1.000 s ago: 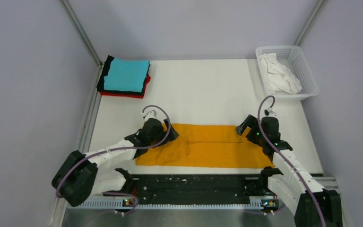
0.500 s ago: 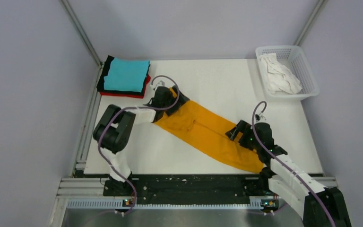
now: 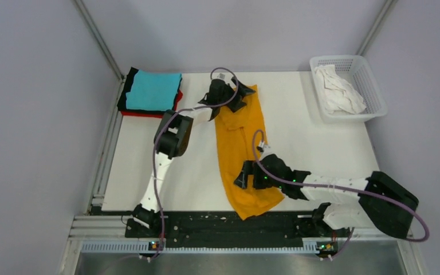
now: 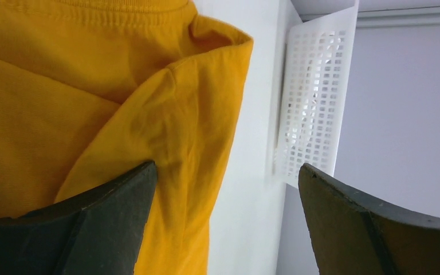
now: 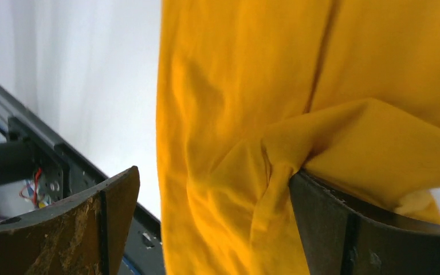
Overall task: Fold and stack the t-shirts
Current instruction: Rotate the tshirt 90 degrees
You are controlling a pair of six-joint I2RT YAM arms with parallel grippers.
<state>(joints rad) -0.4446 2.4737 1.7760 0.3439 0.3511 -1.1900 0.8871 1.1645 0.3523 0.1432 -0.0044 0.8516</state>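
Observation:
The orange-yellow t-shirt [image 3: 238, 143] lies as a long folded strip running from the far middle of the table to its near edge. My left gripper [image 3: 229, 97] is at the strip's far end, open; in the left wrist view [image 4: 226, 172] the cloth [image 4: 63, 86] lies against the left finger only. My right gripper [image 3: 246, 175] is at the near end, open; in the right wrist view [image 5: 213, 172] rumpled cloth [image 5: 235, 74] lies between the fingers and drapes over the right one. The cyan shirt [image 3: 153, 90] tops a stack with the red [image 3: 149, 113] and black [image 3: 129, 86] shirts.
A white mesh basket [image 3: 375, 97] at the far right corner holds the crumpled white shirt [image 3: 338, 89]; the basket also shows in the left wrist view [image 4: 315, 97]. A black rail [image 3: 229, 223] runs along the near table edge. Grey walls close three sides.
The orange-yellow shirt has swung from lying across the table to lying front to back. My left gripper moved far and right; my right gripper moved left and near.

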